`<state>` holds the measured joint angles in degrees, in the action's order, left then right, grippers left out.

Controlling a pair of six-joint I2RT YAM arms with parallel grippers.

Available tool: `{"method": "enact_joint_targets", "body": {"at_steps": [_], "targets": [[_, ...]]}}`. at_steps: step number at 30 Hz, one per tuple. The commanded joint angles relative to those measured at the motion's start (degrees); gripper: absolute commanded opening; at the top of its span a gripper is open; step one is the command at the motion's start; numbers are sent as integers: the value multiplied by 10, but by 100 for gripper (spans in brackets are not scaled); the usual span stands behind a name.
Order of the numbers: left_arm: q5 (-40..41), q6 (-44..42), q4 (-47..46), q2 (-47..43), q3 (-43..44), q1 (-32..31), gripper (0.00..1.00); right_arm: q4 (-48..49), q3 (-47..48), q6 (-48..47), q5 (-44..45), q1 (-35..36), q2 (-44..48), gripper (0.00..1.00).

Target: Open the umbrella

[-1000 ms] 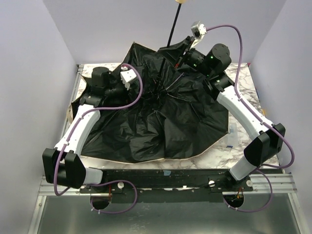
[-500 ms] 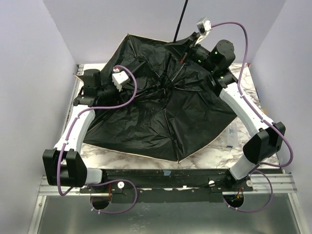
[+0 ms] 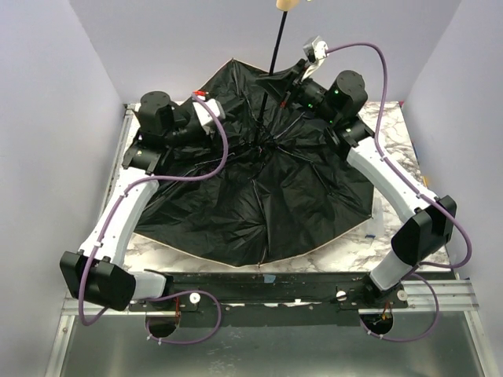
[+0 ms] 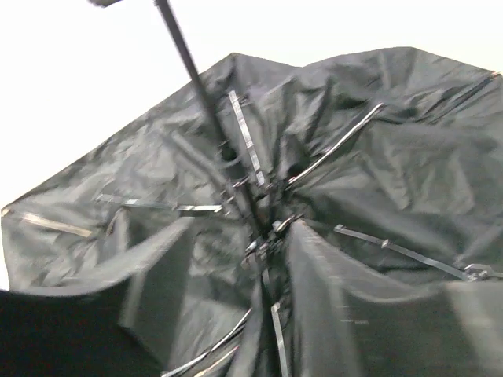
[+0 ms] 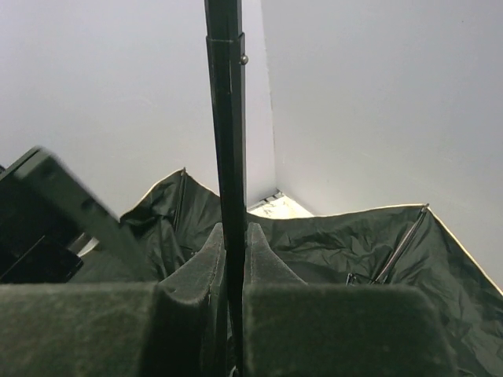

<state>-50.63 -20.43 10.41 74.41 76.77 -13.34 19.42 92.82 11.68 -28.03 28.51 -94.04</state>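
Note:
The umbrella (image 3: 259, 196) lies spread on the table with its black inner side up and a beige rim showing at the edge. Its thin black shaft (image 3: 277, 47) rises to a beige knob (image 3: 287, 4) at the top of the overhead view. My right gripper (image 3: 291, 78) is shut on the shaft (image 5: 228, 118), pads pressed on both sides (image 5: 234, 229). My left gripper (image 3: 207, 107) hovers over the canopy's back left. In the left wrist view its blurred fingers (image 4: 157, 275) stand apart (image 4: 240, 229), pointing at the rib hub (image 4: 263, 236), with nothing gripped.
The marble table (image 3: 393, 126) is boxed in by lavender walls on three sides. A clear plastic item (image 3: 376, 214) lies by the canopy's right edge. The canopy covers most of the tabletop and hides what is under it.
The canopy has drawn in a little. The shaft came down a little, bringing the knob back into view. My left gripper moved back and right, its fingers closer together.

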Motion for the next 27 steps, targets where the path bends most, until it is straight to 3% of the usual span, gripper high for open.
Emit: {"method": "enact_joint_targets", "body": {"at_steps": [1,4,8,16,20,23,27], "targets": [[-43,-52,-5,12,-3,-52,42,33,26,-3,35,3,-2,0],[-60,-78,4,23,-17,-83,33,35,42,-1,48,3,-10,0],[-64,-152,41,17,-62,-130,32,37,67,-3,59,3,-24,0],[-74,-163,52,16,-133,-169,33,53,119,-2,97,3,-55,0],[-74,-148,54,29,-149,-178,41,55,144,-1,98,3,-71,0],[-59,-142,56,29,-157,-178,54,55,146,-6,91,3,-73,0],[-54,-60,37,-7,-118,-155,65,57,102,-33,54,3,-50,0]]}}
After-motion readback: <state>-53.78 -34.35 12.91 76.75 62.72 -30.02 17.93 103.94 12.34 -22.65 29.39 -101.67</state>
